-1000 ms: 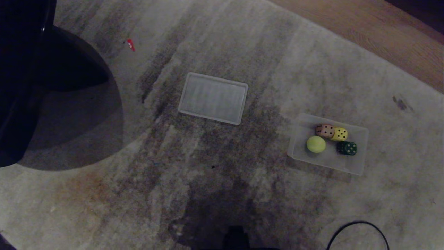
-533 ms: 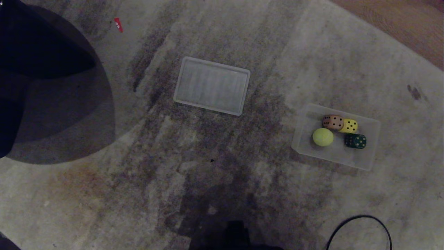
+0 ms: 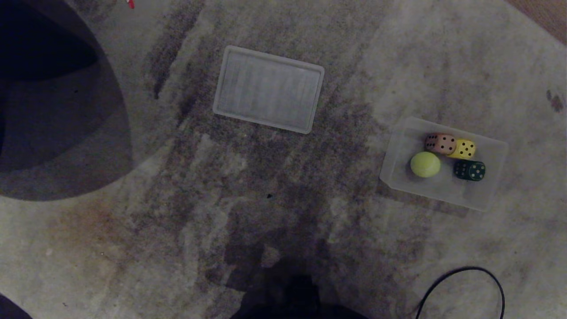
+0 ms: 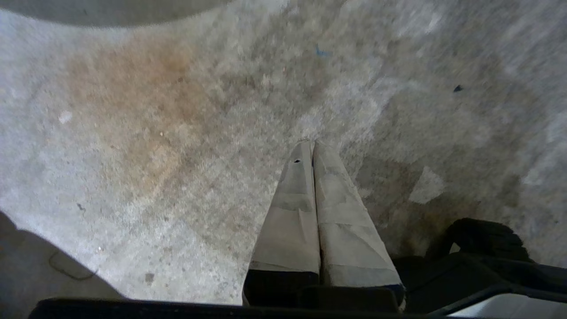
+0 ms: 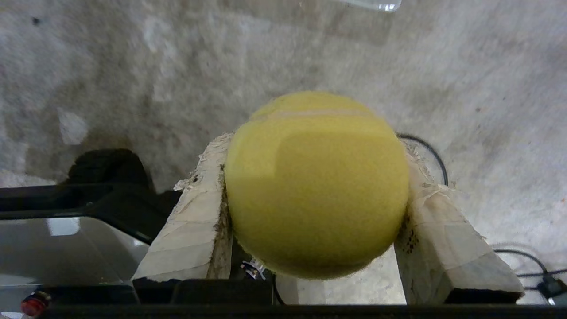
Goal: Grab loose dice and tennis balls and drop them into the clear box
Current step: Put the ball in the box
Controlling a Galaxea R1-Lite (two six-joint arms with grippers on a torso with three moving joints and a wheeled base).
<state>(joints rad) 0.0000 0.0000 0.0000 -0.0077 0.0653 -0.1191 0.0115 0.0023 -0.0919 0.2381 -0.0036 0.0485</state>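
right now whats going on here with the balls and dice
The right gripper holds a tennis ball above the carpet. The clear box on the floor already contains another tennis ball and three dice. Its lid lies apart on the carpet. The left gripper is shut and empty.

surface: stained carpet (image 3: 133,248) | on it: lid (image 3: 269,89), clear box (image 3: 398,177), black cable (image 3: 460,283)
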